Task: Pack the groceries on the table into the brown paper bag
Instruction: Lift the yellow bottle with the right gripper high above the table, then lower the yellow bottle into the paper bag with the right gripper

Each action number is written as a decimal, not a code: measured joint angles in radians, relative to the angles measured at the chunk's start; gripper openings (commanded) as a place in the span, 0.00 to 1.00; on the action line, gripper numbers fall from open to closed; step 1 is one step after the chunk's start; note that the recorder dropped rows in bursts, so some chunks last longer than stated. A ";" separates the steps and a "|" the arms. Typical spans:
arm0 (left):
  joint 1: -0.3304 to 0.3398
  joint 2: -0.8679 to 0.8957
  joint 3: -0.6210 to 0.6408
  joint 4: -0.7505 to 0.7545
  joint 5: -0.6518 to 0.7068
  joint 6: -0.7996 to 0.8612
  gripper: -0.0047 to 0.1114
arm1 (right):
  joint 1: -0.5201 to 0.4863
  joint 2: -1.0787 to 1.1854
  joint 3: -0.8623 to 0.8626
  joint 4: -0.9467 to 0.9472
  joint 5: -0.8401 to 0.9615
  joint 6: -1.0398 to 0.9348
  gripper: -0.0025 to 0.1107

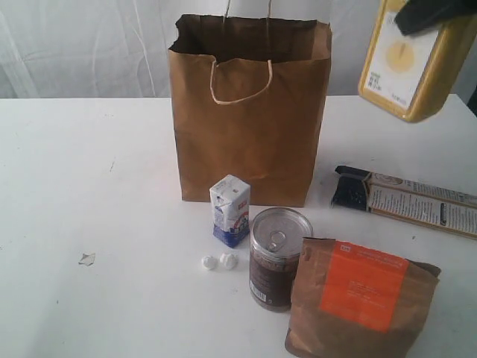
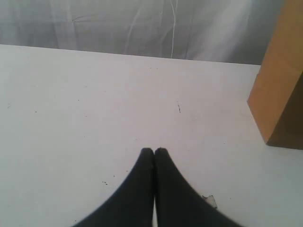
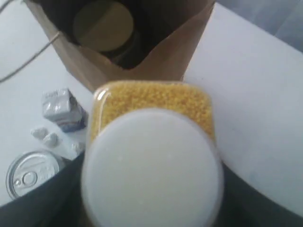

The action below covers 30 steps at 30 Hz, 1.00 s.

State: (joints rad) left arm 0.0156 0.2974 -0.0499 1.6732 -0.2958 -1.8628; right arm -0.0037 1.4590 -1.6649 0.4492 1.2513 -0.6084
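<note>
The brown paper bag (image 1: 250, 112) stands open at the back middle of the table (image 1: 89, 179). The yellow-lidded jar (image 3: 103, 26) is inside it. My right gripper (image 1: 436, 13) is shut on the white-capped yellow bottle (image 1: 414, 60), held high to the right of the bag; its white cap (image 3: 151, 165) fills the right wrist view. In front of the bag stand the small white-blue carton (image 1: 229, 210), the silver-topped can (image 1: 277, 257) and the orange-labelled pouch (image 1: 361, 298). The white lumps (image 1: 220, 262) lie by the carton. The flat printed box (image 1: 410, 198) lies at the right. My left gripper (image 2: 154, 150) is shut and holds nothing.
A small chipped mark (image 1: 87, 259) shows on the table's left front, also beside my left fingers (image 2: 210, 201). The bag's corner (image 2: 281, 94) stands off to one side of the left gripper. White curtain hangs behind the table.
</note>
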 measured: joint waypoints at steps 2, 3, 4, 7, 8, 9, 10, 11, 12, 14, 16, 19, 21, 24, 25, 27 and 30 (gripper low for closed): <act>0.000 0.000 0.000 0.000 0.000 0.000 0.04 | -0.025 0.013 -0.049 0.055 0.007 0.005 0.02; 0.000 0.000 0.000 0.000 0.000 0.000 0.04 | -0.039 0.024 -0.077 0.092 0.010 0.007 0.02; 0.000 0.000 0.000 0.000 0.000 0.000 0.04 | -0.053 0.038 -0.100 0.125 0.010 0.007 0.02; 0.000 0.000 0.000 0.000 0.000 0.000 0.04 | -0.086 0.092 -0.189 0.271 -0.026 0.007 0.02; 0.000 0.000 0.000 0.000 0.000 0.000 0.04 | -0.098 0.123 -0.217 0.345 -0.041 0.007 0.02; 0.000 0.000 0.000 0.000 0.000 0.000 0.04 | -0.102 0.145 -0.241 0.395 -0.051 0.003 0.02; 0.000 0.000 0.000 0.000 0.000 0.000 0.04 | -0.107 0.167 -0.258 0.442 -0.054 -0.009 0.02; 0.000 0.000 0.000 0.000 0.000 0.000 0.04 | -0.107 0.200 -0.276 0.510 -0.058 -0.027 0.02; 0.000 0.000 0.000 0.000 0.000 0.000 0.04 | -0.107 0.222 -0.284 0.552 -0.059 -0.049 0.02; 0.000 0.000 0.000 0.000 0.000 0.000 0.04 | -0.107 0.277 -0.297 0.650 -0.057 -0.101 0.02; 0.000 0.000 0.000 0.000 -0.001 0.000 0.04 | -0.107 0.319 -0.305 0.728 -0.054 -0.149 0.02; 0.000 0.000 0.000 0.000 -0.001 0.000 0.04 | -0.107 0.369 -0.308 0.804 -0.053 -0.247 0.02; 0.000 0.000 0.000 0.000 -0.001 0.000 0.04 | -0.107 0.389 -0.312 0.820 -0.061 -0.307 0.02; 0.000 0.000 0.000 0.000 -0.001 0.000 0.04 | -0.107 0.424 -0.314 0.851 -0.065 -0.364 0.02; 0.000 0.000 0.000 0.000 -0.002 0.000 0.04 | -0.107 0.450 -0.314 0.878 -0.065 -0.382 0.02; 0.000 0.000 0.000 0.005 -0.002 0.000 0.04 | -0.107 0.472 -0.314 0.901 -0.063 -0.393 0.02; 0.000 0.000 0.000 0.008 -0.002 0.000 0.04 | -0.094 0.504 -0.314 0.924 -0.063 -0.415 0.02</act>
State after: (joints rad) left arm 0.0156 0.2974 -0.0499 1.6810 -0.2982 -1.8628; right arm -0.0973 1.9627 -1.9791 1.3730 1.1886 -1.0231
